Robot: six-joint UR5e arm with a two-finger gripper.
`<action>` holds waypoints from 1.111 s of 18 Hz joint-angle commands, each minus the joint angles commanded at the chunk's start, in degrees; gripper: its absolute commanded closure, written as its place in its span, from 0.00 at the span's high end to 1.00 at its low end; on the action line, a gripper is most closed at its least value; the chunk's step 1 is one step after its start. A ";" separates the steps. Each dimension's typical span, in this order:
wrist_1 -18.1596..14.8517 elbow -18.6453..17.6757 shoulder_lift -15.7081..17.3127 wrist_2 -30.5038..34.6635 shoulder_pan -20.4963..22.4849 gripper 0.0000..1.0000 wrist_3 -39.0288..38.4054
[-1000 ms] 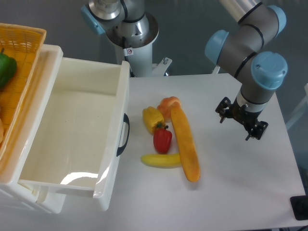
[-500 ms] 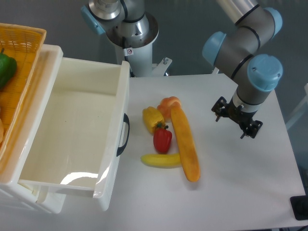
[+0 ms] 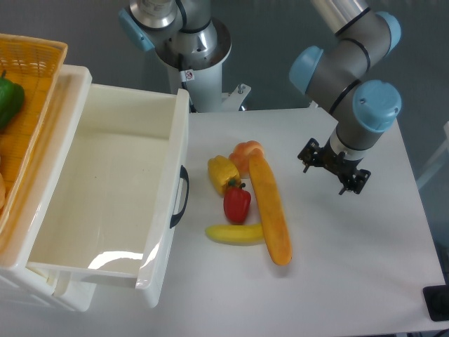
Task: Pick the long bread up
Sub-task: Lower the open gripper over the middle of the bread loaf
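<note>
Hovering right of the long bread [image 3: 270, 209], our gripper [image 3: 332, 170] hangs, aperture unclear; grasping could nudge the touching banana [image 3: 233, 234] or bun [image 3: 245, 150].

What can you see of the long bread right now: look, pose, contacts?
The long bread is a smooth, glossy orange-yellow loaf with rounded ends, plastic-looking. It lies flat on the white table, running from upper left to lower right. Its upper end rests against the small orange bun; the banana meets its left side near the lower end. The red pepper sits just to its left. The gripper hangs off to its right, not touching it.
</note>
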 joint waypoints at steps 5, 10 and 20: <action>0.00 0.35 -0.61 -0.62 -2.72 1.00 -14.14; 0.09 2.46 -3.16 -1.84 -5.10 1.00 -21.63; 2.11 4.04 -5.97 -8.88 -7.47 1.00 -32.28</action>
